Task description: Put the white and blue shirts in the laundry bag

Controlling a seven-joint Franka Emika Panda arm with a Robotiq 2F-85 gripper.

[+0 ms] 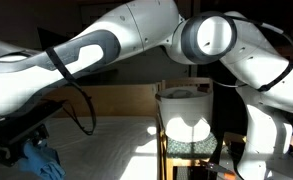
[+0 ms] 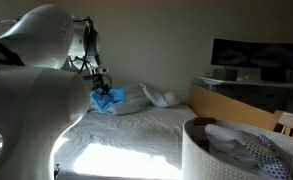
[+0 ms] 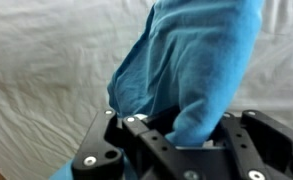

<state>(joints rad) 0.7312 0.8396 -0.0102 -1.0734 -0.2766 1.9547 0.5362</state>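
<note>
The blue shirt [image 3: 191, 60] hangs bunched from my gripper [image 3: 176, 128], whose black fingers are shut on its cloth, above the white bedsheet. In an exterior view the gripper [image 2: 98, 82] holds the blue shirt [image 2: 108, 98] over the far side of the bed. It also shows at the lower left in an exterior view [image 1: 36, 160]. The laundry bag [image 1: 186, 120] is tall and white with a rolled rim and stands by the bed; in an exterior view [image 2: 201, 150] it sits at the lower right with white cloth [image 2: 226, 133] inside.
A white pillow [image 2: 158, 97] lies at the head of the bed [image 2: 136, 130]. A wooden bed frame [image 2: 236, 108] runs behind the bag. A dark monitor [image 2: 254, 58] stands on a desk at the back. My white arm [image 1: 136, 40] fills much of an exterior view.
</note>
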